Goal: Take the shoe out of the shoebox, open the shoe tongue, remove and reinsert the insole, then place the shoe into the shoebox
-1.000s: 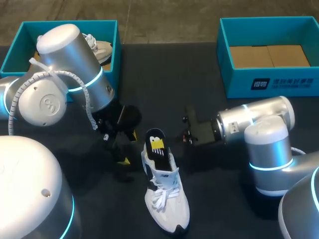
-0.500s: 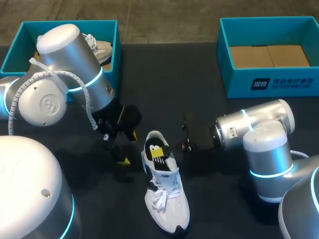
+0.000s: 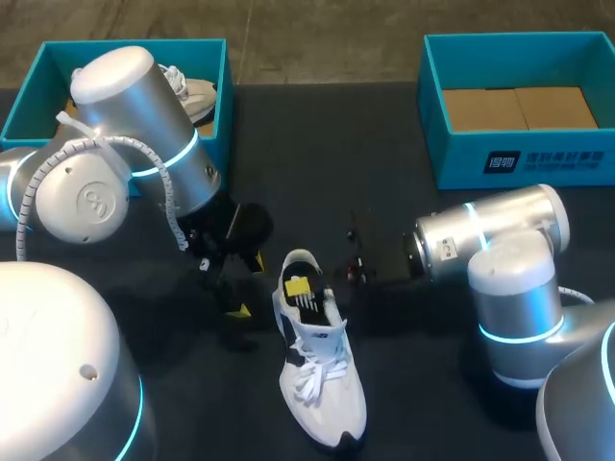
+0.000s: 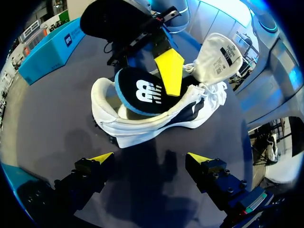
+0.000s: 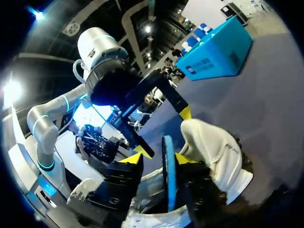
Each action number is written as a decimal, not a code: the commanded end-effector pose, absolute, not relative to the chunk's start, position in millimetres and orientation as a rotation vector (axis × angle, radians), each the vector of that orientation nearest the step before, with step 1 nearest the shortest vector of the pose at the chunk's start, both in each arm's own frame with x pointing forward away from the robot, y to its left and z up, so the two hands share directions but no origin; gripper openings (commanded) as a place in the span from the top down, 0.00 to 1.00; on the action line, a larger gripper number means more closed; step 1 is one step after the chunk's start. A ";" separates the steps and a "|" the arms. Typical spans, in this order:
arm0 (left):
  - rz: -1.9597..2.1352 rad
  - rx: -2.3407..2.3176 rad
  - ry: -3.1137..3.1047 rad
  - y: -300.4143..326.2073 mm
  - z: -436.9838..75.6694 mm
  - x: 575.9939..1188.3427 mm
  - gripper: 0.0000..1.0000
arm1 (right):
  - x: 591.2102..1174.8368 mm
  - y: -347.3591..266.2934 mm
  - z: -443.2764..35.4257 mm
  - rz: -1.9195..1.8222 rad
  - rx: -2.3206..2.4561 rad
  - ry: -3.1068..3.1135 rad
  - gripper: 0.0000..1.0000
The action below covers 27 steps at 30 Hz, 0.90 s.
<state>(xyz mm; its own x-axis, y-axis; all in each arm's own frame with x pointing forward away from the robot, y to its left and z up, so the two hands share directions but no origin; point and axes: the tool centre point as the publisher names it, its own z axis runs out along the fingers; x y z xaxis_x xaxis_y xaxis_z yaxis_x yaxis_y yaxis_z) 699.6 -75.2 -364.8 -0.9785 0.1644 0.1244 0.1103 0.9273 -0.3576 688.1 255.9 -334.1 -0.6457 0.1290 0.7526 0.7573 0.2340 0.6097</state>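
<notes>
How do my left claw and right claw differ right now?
The left claw is open and empty; the right claw is shut on the insole. The left claw hovers beside the shoe, apart from it; the right claw is over the shoe's opening. Both have yellow tips.

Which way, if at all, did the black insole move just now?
Yes: the insole slid deeper into the shoe, dropping below its heel collar.

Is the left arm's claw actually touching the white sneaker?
Apart. The left wrist view shows bare table between the open left gripper's fingers and the shoe.
</notes>
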 end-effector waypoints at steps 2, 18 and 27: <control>0.530 -0.210 -2.935 -75.1 -364.9 699.1 0.00 | 700.5 258.6 -338.1 -1.425 -0.810 -1.928 1.00; 0.530 -0.210 -2.935 -75.1 -364.9 699.1 0.00 | 679.1 256.3 -357.9 -1.337 -0.933 -1.885 1.00; 0.530 -0.210 -2.935 -75.1 -364.9 699.1 0.00 | 679.5 256.8 -346.1 -1.424 -0.908 -1.914 0.34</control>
<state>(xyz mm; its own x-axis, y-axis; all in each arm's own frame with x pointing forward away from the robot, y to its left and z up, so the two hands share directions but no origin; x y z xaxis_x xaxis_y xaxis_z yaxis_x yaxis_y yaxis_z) 699.6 -75.2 -364.8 -0.9785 0.1643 0.1243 0.1103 0.9273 -0.3576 683.1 256.7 -348.3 -0.5933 0.1734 0.7861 0.8018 0.2145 0.5579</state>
